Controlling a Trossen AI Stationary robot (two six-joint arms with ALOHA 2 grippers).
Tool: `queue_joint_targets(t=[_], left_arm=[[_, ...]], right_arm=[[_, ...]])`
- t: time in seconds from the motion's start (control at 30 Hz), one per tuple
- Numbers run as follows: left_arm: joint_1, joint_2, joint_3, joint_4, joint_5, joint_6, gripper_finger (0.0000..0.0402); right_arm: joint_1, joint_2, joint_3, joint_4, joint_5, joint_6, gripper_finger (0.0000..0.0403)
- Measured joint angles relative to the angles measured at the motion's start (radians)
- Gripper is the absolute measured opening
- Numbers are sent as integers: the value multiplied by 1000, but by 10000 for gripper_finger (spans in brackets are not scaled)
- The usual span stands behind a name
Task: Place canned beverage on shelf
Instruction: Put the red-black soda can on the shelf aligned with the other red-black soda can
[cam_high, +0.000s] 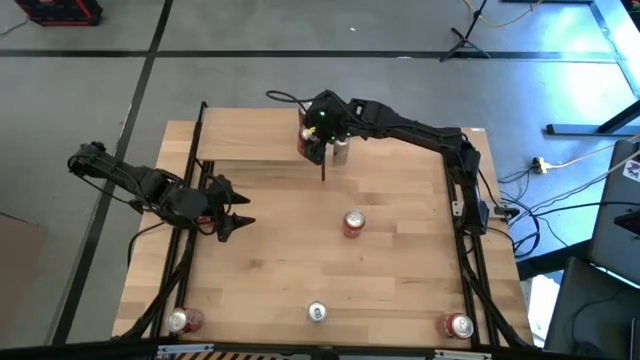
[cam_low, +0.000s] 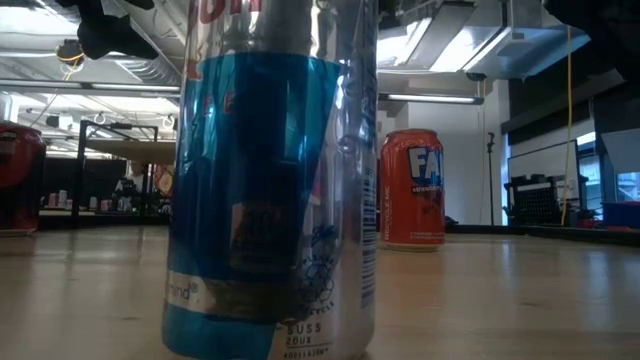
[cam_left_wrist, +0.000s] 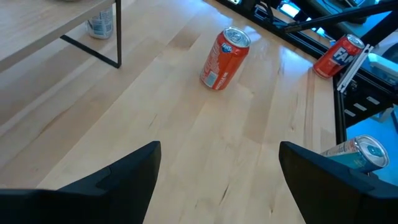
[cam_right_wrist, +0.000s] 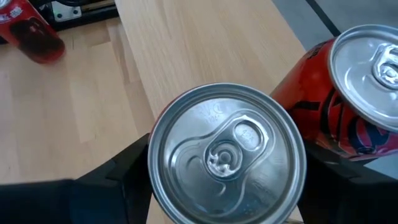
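right gripper (cam_high: 322, 135) seemingly pinches the red can (cam_right_wrist: 227, 155) over the shelf (cam_high: 250, 148).

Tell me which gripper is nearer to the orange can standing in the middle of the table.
Left. The left gripper hovers open to the orange can's left, level with it. The right gripper is farther off, at the shelf, around a red can.

The light-wood table (cam_high: 400, 260) carries the shelf (cam_high: 250, 148) and 6 upright cans (cam_high: 353, 223).
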Motion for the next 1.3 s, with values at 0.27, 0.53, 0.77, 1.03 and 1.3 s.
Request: queue_joint_targets(t=[0.27,0.53,0.77,1.03,1.3], left_arm=[[0,0,0,1,0,0,322],[0,0,0,1,0,0,322],[0,0,0,1,0,0,322],[0,0,0,1,0,1,322],[0,0,0,1,0,1,322]], right_arm=[[2,1,-2,-11,19,-2,340],[2,5,-4,-9,26,-2,359],[2,5,-4,-14,47,-17,361],[3,4,-3,-81,65,-103,361],[3,3,-3,-90,162,-109,362]])
